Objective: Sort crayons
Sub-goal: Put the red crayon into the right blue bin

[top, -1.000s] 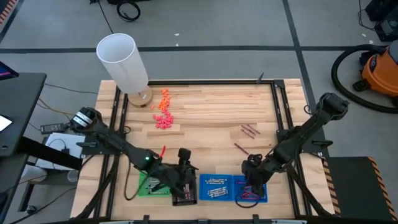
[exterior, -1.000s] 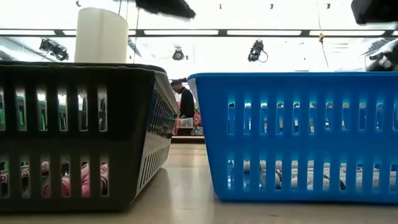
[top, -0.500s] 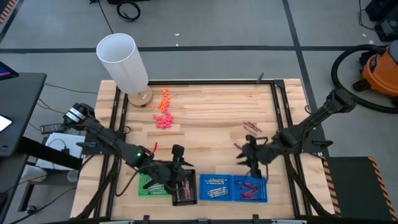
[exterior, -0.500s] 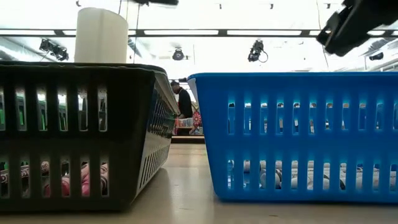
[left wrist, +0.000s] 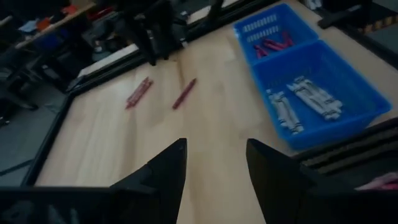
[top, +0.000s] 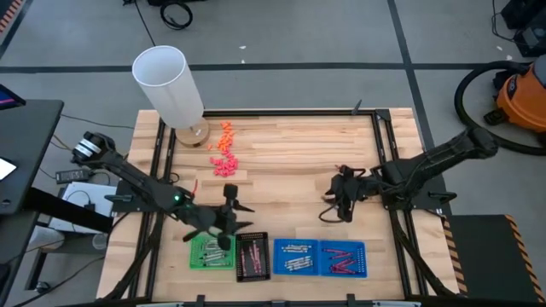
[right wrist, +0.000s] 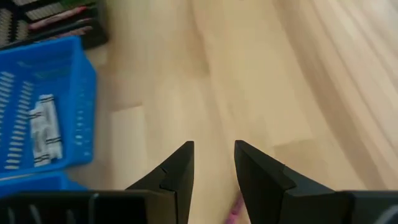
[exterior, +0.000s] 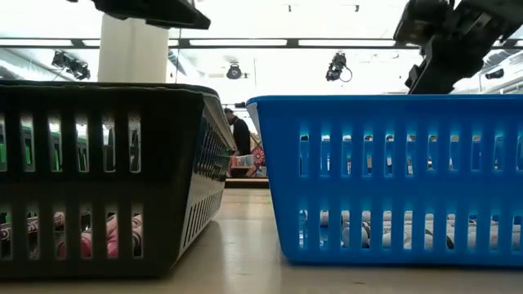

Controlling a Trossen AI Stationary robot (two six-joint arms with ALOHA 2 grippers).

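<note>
Right gripper (top: 339, 205) hovers open over bare table (top: 290, 153) beside loose crayons (left wrist: 160, 94).

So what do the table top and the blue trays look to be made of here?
Table top: looks like wood, pale butcher-block strips with visible grain and a light satin finish. Blue trays: seemingly moulded plastic, uniformly coloured with a slight sheen; the walls are pierced by regular slots, and the high view shows two side by side.

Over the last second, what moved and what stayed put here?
The right tool rose from the blue trays and moved back toward the loose red crayons, open and empty. The left tool withdrew from the black tray, open. Trays, white cylinder and loose crayons stayed.
</note>
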